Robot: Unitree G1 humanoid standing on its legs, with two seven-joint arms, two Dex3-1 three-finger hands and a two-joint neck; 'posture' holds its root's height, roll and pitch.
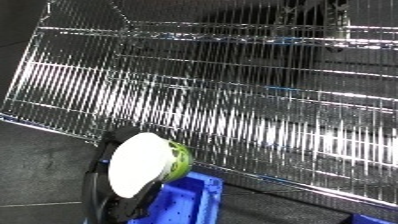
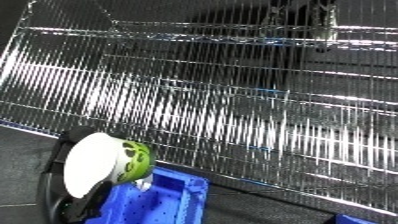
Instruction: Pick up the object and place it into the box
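A round object [image 1: 140, 164] with a broad white face and a green patterned side is held at the lower left. My left hand [image 1: 92, 192] has its black fingers curled round the object's back and left edge. The object hangs just above and left of the blue bin [image 1: 197, 196], overlapping the bin's near corner in both eye views. One corner of the bin shows at the bottom edge, and another blue patch at the bottom right. My right hand appears in neither view.
A large chrome wire shelf [image 1: 231, 100] fills most of the view, slanting from upper left to lower right just behind the bin. Dark grey floor [image 1: 35, 165] lies at the lower left.
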